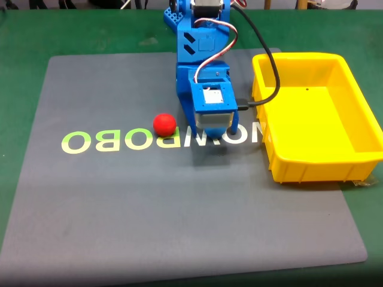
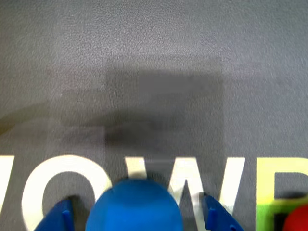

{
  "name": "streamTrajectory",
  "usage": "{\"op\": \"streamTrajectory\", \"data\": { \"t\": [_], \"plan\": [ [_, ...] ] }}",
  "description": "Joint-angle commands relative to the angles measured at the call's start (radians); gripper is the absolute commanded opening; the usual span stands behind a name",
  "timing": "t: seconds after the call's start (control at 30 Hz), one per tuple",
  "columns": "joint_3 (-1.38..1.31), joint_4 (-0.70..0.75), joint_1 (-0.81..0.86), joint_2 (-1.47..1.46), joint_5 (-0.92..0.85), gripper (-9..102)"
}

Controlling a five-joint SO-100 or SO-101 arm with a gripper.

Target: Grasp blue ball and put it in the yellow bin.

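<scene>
Claw [image 2: 137, 216] straddling blue ball [image 2: 134, 207], on mat [image 1: 179, 209]

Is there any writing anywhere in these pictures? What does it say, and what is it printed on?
"WOWROBO" (my best reading): large pale letters on the grey mat, seen upside down in the fixed view. The arm hides the middle letters, so I cannot be sure of them.
"OW": part of that lettering, close up in the wrist view.
No other text is visible.

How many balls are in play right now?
2. The blue ball sits between the pincer fingertips in the wrist view; the red ball lies on the grey mat left of the arm in the fixed view.
</scene>
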Motion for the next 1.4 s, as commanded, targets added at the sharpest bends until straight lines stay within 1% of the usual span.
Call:
{"op": "streamTrajectory", "data": {
  "t": [0.0,0.07,0.17,0.27,0.4,0.43,0.73,1.1,1.23,1.37],
  "plan": [
    [-0.083,-0.028,-0.015,0.0,0.008,29],
    [-0.092,-0.028,-0.018,-0.011,0.014,29],
    [-0.101,-0.028,-0.025,-0.025,0.02,25],
    [-0.107,-0.028,-0.032,-0.035,0.025,18],
    [-0.124,-0.02,-0.04,-0.048,0.029,1],
    [-0.126,-0.02,-0.041,-0.049,0.032,0],
    [-0.127,-0.002,-0.035,-0.014,0.048,0],
    [-0.127,0.014,-0.051,0.276,0.037,0],
    [-0.129,0.005,-0.086,0.37,0.041,0],
    [-0.135,0.002,-0.163,0.436,0.043,0]
  ]
}}
